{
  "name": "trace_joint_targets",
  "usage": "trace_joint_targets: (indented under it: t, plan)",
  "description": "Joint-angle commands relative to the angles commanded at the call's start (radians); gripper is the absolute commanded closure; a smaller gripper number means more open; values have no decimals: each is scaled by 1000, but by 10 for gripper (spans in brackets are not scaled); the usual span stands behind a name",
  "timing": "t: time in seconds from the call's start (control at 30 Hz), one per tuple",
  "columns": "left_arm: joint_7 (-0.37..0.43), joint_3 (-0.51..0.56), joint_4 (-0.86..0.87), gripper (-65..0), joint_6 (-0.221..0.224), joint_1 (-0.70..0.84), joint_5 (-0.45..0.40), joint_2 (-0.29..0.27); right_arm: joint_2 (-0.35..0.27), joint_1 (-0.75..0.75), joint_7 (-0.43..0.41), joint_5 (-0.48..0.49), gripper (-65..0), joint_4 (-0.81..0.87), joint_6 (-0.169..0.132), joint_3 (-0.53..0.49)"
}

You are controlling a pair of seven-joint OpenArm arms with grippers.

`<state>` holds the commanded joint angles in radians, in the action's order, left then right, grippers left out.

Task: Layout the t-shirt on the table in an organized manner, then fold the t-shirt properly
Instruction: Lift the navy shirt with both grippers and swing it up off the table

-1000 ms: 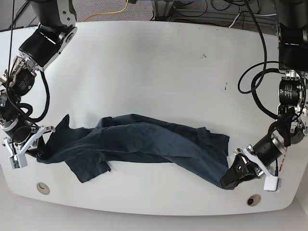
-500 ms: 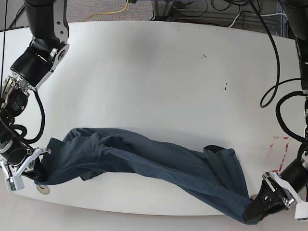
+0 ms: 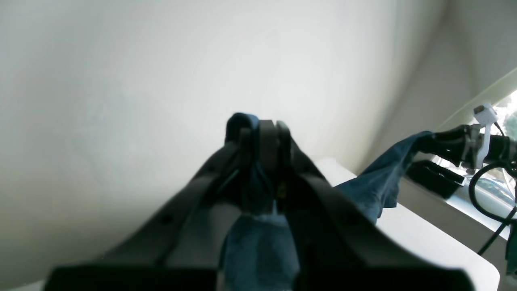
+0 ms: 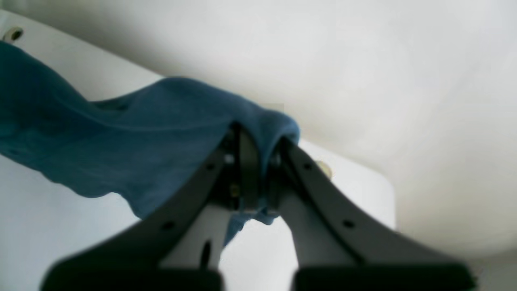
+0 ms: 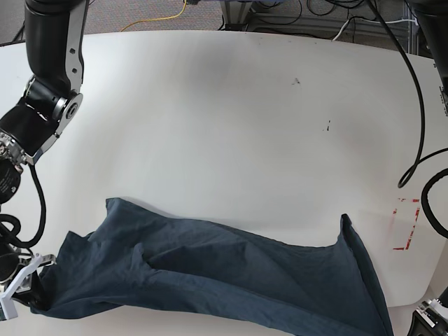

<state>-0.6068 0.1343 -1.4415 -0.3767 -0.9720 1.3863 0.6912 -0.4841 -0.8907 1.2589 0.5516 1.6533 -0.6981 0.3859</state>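
The dark navy t-shirt (image 5: 224,273) is stretched wide along the near edge of the white table (image 5: 224,126), wrinkled, with one edge raised at the right. At the lower left of the base view my right gripper (image 5: 29,290) is shut on the shirt's left end. The right wrist view shows the right gripper (image 4: 258,137) with its jaws pinching a fold of the t-shirt (image 4: 133,141). My left gripper (image 5: 424,324) sits at the bottom right corner, mostly cut off. In the left wrist view the left gripper (image 3: 262,129) is shut on the t-shirt (image 3: 258,242).
A red tape rectangle (image 5: 406,224) marks the table's right side. Two round grommet holes (image 4: 325,169) (image 4: 14,34) show in the right wrist view. Cables (image 5: 413,105) hang along the right arm. The other arm (image 3: 460,141) appears far right in the left wrist view.
Both grippers have pulled toward the near table edge and further apart, dragging the t-shirt with them. The bunched cloth has spread into a wider band.
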Motion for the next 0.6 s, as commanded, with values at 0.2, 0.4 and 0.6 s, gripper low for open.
trace_joint_targets:
  t: [0.2, 0.4, 0.6]
  plan:
    - [0, 49, 18, 0, 0, -117, 0, 0, -28, -112, -6, -15, -2, 0, 0, -55]
    - [0, 94, 34, 0, 0, -236, 0, 0, -55, -224, -20, -15, -2, 0, 0, -112]
    - [0, 130, 68, 0, 0, -337, 6, 0, -57, -341, -21, -15, -2, 0, 0, -181]
